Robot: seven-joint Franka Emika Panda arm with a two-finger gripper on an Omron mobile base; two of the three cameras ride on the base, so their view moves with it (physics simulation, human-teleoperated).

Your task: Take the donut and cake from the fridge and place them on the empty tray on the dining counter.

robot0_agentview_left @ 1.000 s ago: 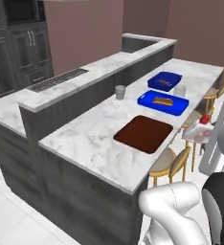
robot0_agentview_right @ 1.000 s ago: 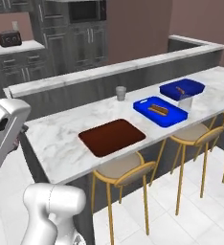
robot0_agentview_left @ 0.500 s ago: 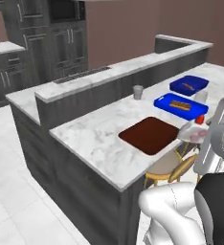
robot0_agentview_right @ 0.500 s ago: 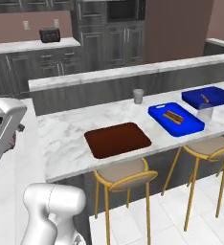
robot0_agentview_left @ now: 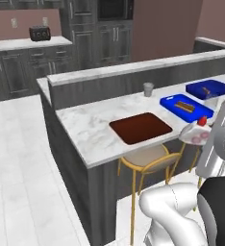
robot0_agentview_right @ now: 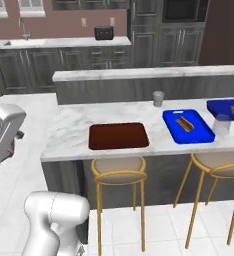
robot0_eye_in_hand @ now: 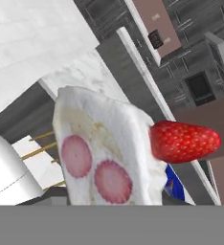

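Note:
The cake [robot0_eye_in_hand: 104, 153], a white wedge with pink fruit slices on its side and a red strawberry on top, sits right in front of the hand camera and hides my fingertips. From the left base view it hangs at my gripper [robot0_agentview_left: 205, 135] as a small white slice [robot0_agentview_left: 193, 134], beside the dining counter [robot0_agentview_left: 85, 126] and off its right front edge. My gripper is shut on the cake. The empty tray [robot0_agentview_left: 141, 128] [robot0_agentview_right: 118, 135], dark reddish-brown, lies flat on the marble top to the cake's left. The donut and the fridge are out of view.
Two blue trays [robot0_agentview_left: 186, 106] [robot0_agentview_right: 187, 126] holding food lie right of the brown tray. A grey cup [robot0_agentview_left: 148, 89] [robot0_agentview_right: 158, 98] stands by the raised back ledge. Gold-legged stools [robot0_agentview_left: 145, 158] [robot0_agentview_right: 118, 167] line the counter's front. A toaster [robot0_agentview_right: 103, 32] sits on the far counter.
The base has turned and driven, so the whole picture has shifted and the counter now faces the cameras more squarely. The cake stays in my gripper.

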